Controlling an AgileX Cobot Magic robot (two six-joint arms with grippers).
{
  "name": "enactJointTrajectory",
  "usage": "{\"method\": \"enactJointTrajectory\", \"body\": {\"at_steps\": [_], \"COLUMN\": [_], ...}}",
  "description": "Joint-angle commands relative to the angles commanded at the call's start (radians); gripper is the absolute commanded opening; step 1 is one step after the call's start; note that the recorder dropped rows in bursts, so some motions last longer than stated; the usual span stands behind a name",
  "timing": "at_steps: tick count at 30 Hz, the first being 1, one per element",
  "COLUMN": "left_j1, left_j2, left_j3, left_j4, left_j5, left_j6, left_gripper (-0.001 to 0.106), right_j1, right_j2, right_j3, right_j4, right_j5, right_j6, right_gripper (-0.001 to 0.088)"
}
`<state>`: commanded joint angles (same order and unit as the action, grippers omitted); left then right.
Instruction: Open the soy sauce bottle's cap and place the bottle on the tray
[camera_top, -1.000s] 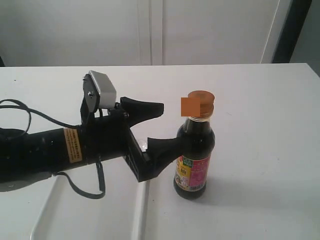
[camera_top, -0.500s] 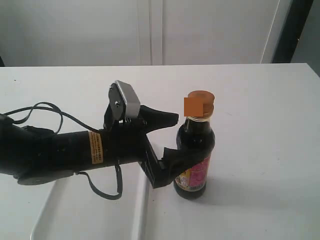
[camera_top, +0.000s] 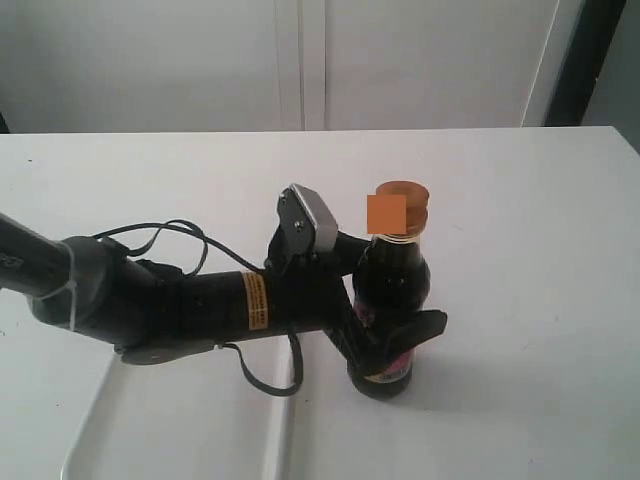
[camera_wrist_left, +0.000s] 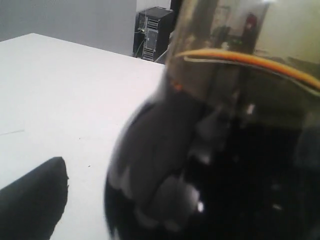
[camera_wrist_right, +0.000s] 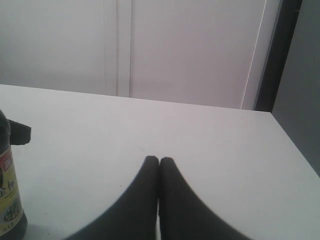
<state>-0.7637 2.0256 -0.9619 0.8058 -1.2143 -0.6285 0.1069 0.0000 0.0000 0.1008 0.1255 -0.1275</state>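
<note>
Left end effector (camera_top: 392, 300) apparently straddles (cap shut) soy sauce bottle (camera_top: 391, 300).

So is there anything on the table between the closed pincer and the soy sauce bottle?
No. In the right wrist view, only bare white table lies between the right pincer and the soy sauce bottle.

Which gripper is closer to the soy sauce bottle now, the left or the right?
Left. The left gripper straddles the soy sauce bottle, one finger each side. The right gripper is shut, apart from it.
</note>
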Motion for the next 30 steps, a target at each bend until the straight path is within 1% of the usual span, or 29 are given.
{"method": "enactJointTrajectory", "body": {"at_steps": [2, 4, 5, 7, 8, 9, 10, 11, 13, 15, 21, 23, 25, 28, 30], "left_j1": [-0.005, -0.005, -0.005, -0.005, -0.005, -0.005, -0.005, -0.005, -0.005, -0.005, -0.005, -0.005, -0.005, -0.005, -0.005], "left_j2": [0.01, 0.014, 0.015, 0.015, 0.015, 0.015, 0.015, 0.015, 0.015, 0.015, 0.015, 0.015, 0.015, 0.015, 0.015], "left_j3": [-0.008, -0.011, -0.011, -0.011, -0.011, -0.011, -0.011, -0.011, -0.011, -0.011, -0.011, -0.011, -0.011, -0.011, -0.011], "left_j4": [-0.011, -0.011, -0.011, -0.011, -0.006, -0.006, -0.006, -0.006, -0.006, -0.004, 0.009, 0.013, 0.016, 0.016, 0.016], "left_j5": [0.002, 0.002, 0.002, 0.006, 0.006, 0.006, 0.006, 0.008, 0.012, 0.012, 0.012, 0.009, 0.004, -0.006, -0.007], "left_j6": [0.0, -0.002, -0.002, 0.0, 0.0, 0.0, 0.0, 0.0, 0.0, 0.0, 0.004, 0.004, 0.004, 0.004, 0.004], "left_gripper": [0.105, 0.102, 0.099, 0.09, 0.083, 0.075, 0.064, 0.051, 0.023, 0.0, 0.0, 0.0, 0.0, 0.0, 0.0], "right_j1": [0.0, 0.0, 0.0, 0.0, 0.0, 0.0, 0.0, 0.0, 0.0, 0.0, 0.0, 0.0, 0.002, 0.002, 0.002], "right_j2": [0.0, 0.0, 0.0, 0.0, 0.0, 0.0, 0.0, 0.0, 0.0, 0.0, 0.0, 0.0, 0.0, 0.0, 0.0], "right_j3": [0.0, 0.0, 0.0, 0.0, 0.0, 0.0, 0.0, 0.0, 0.0, 0.0, 0.0, 0.0, 0.0, 0.0, 0.0], "right_j4": [0.0, 0.0, 0.0, 0.0, 0.0, 0.0, 0.0, 0.0, 0.0, 0.0, 0.0, 0.0, 0.04, 0.116, 0.133], "right_j5": [0.0, 0.0, 0.0, 0.0, 0.0, 0.0, 0.0, 0.0, 0.0, 0.0, -0.002, -0.033, -0.103, -0.227, -0.293], "right_j6": [0.0, 0.0, 0.0, 0.0, 0.0, 0.0, 0.0, 0.0, 0.0, 0.0, 0.0, 0.0, 0.057, 0.192, 0.239], "right_gripper": [0.0, 0.0, 0.0, 0.0, 0.0, 0.0, 0.0, 0.0, 0.0, 0.0, 0.0, 0.0, 0.0, 0.0, 0.0]}}
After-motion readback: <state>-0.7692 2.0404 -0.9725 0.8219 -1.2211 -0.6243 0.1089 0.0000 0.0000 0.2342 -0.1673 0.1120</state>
